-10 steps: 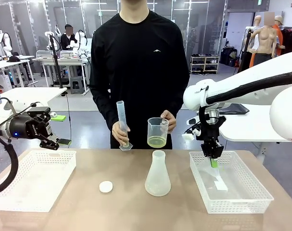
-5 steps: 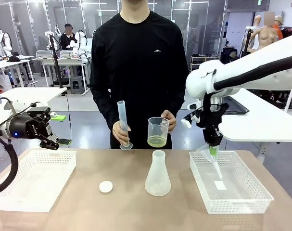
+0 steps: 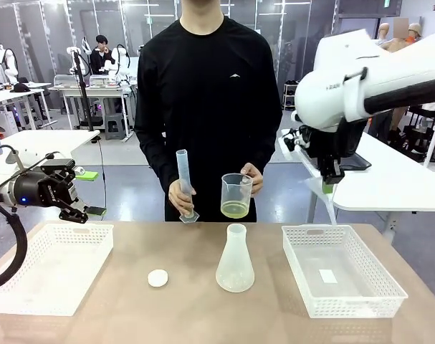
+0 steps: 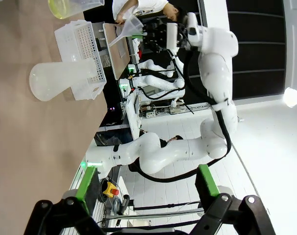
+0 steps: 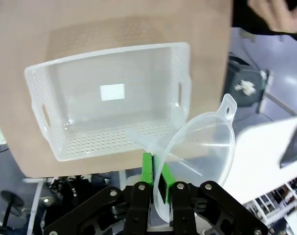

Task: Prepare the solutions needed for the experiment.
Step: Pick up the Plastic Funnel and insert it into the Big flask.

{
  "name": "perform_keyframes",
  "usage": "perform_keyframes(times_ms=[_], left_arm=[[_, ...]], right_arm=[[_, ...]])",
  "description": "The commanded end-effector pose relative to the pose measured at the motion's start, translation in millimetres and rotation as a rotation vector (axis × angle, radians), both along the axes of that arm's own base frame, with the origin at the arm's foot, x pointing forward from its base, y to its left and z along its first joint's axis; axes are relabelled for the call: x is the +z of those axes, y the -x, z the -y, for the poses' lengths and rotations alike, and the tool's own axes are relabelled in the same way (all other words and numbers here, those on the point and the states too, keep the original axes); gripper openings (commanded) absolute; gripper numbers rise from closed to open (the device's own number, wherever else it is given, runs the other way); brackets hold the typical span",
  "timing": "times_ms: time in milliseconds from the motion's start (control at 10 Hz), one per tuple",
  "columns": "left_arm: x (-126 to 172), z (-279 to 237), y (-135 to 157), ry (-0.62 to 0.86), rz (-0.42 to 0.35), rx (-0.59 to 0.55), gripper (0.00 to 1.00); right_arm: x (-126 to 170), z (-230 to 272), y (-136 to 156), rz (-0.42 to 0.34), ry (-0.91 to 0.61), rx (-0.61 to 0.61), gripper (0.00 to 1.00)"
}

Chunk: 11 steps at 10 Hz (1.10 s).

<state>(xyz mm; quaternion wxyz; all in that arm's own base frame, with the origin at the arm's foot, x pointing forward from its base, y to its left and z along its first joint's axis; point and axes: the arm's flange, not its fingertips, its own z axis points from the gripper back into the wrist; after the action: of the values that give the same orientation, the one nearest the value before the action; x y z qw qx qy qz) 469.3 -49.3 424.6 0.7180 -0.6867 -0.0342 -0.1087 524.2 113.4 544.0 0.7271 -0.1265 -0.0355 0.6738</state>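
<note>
The solution is pale yellow-green liquid in a clear beaker (image 3: pixel 236 196) that the person's hand holds above the table's far edge; the beaker (image 4: pixel 72 6) also shows in the left wrist view. The person's other hand holds a graduated cylinder (image 3: pixel 183 186) upright. An empty conical flask (image 3: pixel 235 259) stands mid-table. High above the right basket (image 3: pixel 360 290), my right gripper (image 3: pixel 331 183) is raised. In its wrist view that right gripper (image 5: pixel 158 182) is shut on the rim of a clear funnel (image 5: pixel 202 152). My left gripper (image 3: pixel 74 211) hangs open over the left basket (image 3: pixel 49 269), nothing between its fingers (image 4: pixel 87 183).
A small white round cap (image 3: pixel 158 278) lies on the table left of the flask. The right basket (image 5: pixel 65 142) holds just a white label on its floor. The person stands close behind the table's far edge.
My right arm has lifted the funnel out of the right basket, rising up and to the right. The left arm, the person's hands and the flask have stayed put.
</note>
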Motion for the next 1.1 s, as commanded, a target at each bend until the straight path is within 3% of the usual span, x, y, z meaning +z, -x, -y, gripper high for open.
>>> perform_keyframes(times_ms=[0, 200, 300, 400, 1000], left_arm=[[2.5, 0.3, 0.7, 0.012, 0.001, -0.008, 1.0], [2.5, 0.3, 0.7, 0.012, 0.001, -0.008, 1.0], [2.5, 0.3, 0.7, 0.012, 0.001, -0.008, 1.0], [2.5, 0.3, 0.7, 0.012, 0.001, -0.008, 1.0], [2.5, 0.3, 0.7, 0.012, 0.001, -0.008, 1.0]], right_arm=[[-4.2, -3.1, 36.9, 0.168, 0.015, -0.08, 0.0], [-7.1, -7.4, 51.4, 0.205, -0.002, -0.084, 0.0], [-10.8, -7.7, 51.6, 0.2, -0.028, -0.088, 0.0], [12.1, -7.2, 44.1, 0.174, -0.014, -0.055, 0.0], [12.1, -7.2, 44.1, 0.174, -0.014, -0.055, 0.0]])
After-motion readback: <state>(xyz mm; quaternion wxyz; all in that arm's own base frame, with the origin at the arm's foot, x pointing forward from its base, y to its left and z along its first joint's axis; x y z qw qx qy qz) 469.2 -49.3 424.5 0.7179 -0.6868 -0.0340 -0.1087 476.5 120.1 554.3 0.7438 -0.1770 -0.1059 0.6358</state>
